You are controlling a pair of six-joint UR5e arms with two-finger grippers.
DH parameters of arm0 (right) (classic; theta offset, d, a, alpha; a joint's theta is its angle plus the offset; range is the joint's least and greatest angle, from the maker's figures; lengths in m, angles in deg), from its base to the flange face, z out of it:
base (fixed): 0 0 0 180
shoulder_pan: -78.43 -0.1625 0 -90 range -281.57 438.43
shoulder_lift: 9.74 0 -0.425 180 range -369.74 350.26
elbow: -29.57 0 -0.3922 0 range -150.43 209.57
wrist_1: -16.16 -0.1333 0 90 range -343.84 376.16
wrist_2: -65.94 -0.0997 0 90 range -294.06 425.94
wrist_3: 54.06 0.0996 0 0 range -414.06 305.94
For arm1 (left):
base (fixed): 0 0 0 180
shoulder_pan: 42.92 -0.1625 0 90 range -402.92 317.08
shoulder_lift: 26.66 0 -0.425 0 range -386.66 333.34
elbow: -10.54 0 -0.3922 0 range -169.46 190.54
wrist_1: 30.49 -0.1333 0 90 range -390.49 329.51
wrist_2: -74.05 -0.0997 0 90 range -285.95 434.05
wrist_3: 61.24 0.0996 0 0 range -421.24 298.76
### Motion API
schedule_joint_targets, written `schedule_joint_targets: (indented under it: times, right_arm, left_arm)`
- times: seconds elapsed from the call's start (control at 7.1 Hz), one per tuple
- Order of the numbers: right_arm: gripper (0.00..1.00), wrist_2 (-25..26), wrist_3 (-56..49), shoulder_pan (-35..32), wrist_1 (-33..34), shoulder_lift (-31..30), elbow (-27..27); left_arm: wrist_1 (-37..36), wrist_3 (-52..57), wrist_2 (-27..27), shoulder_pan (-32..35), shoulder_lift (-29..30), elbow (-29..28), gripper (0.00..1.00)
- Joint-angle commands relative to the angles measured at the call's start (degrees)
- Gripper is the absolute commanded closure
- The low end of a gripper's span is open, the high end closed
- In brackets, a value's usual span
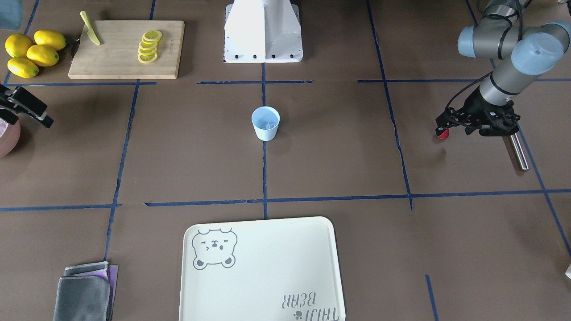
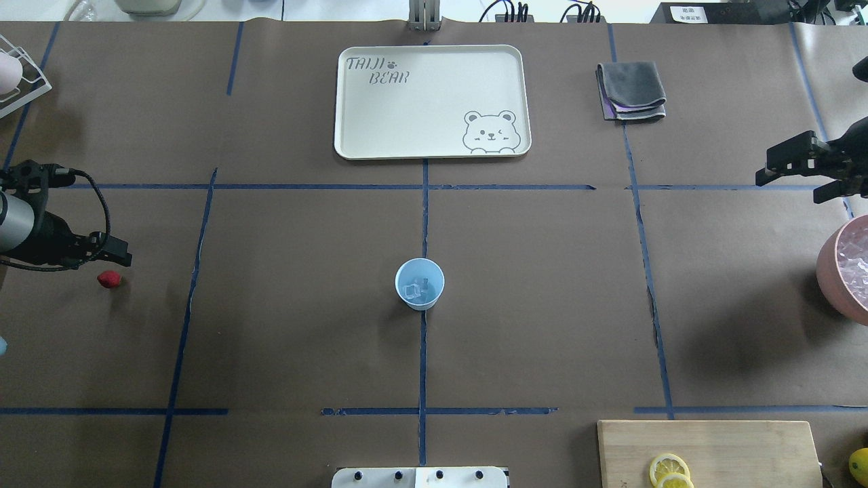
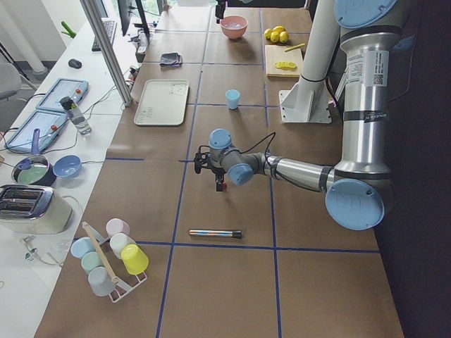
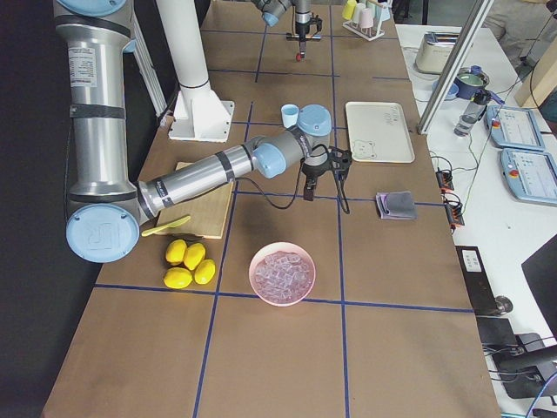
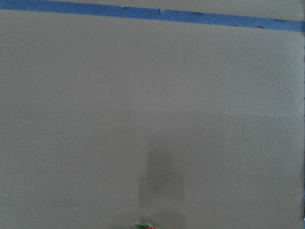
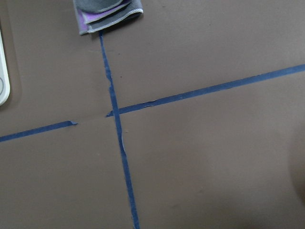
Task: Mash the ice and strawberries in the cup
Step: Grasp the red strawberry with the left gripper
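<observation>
Overhead exterior — ice (image 2: 411, 291) in cup (image 2: 422, 306)

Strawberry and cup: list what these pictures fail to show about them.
Left wrist view: the strawberry is cut off by the bottom edge.
Front-facing view: the strawberry sits at the left gripper, but it is too small to tell whether the fingers pinch it.
Overhead view: the ice in the cup is clear and overlapping, so its count is unreadable.
Side views: the cup's wall hides its contents.

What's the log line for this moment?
left claw: open at strawberry, empty | right claw: open, empty | cup: upright, ice inside | mashing: not started
</observation>
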Motion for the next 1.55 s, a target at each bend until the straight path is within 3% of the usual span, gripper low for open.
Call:
schedule_joint_targets:
  times: [0.0,0.42,0.56,0.7,0.85,1.13,1.41]
  right_arm:
    - [0.0,-0.2,-0.4,-0.2,-0.1,0.1,0.3]
    - [0.0,-0.2,-0.4,-0.1,0.0,0.2,0.3]
    - [0.0,-0.2,-0.3,-0.1,0.1,0.2,0.3]
    - [0.0,-0.2,-0.3,-0.1,0.1,0.2,0.3]
    - [0.0,-0.1,-0.3,-0.1,0.2,0.2,0.4]
    - [0.0,0.0,-0.3,-0.1,0.3,0.3,0.4]
    - [0.0,-0.2,-0.3,-0.4,0.4,0.6,0.4]
  left_arm:
    - [0.3,-0.5,-1.2,-1.6,0.1,-1.0,0.0]
    - [0.2,-0.7,-1.0,-1.9,-0.2,-1.7,0.05]
    - [0.3,-0.7,-0.9,-1.9,-0.3,-1.7,0.26]
    - [0.3,-0.7,-0.6,-1.9,-0.3,-1.6,0.64]
    - [0.3,-0.7,-0.5,-1.8,-0.3,-1.3,0.95]
    - [0.2,-1.1,-0.3,-1.9,0.4,-0.6,1.0]
    - [0.1,-9.6,4.1,-1.9,8.0,2.0,1.0]
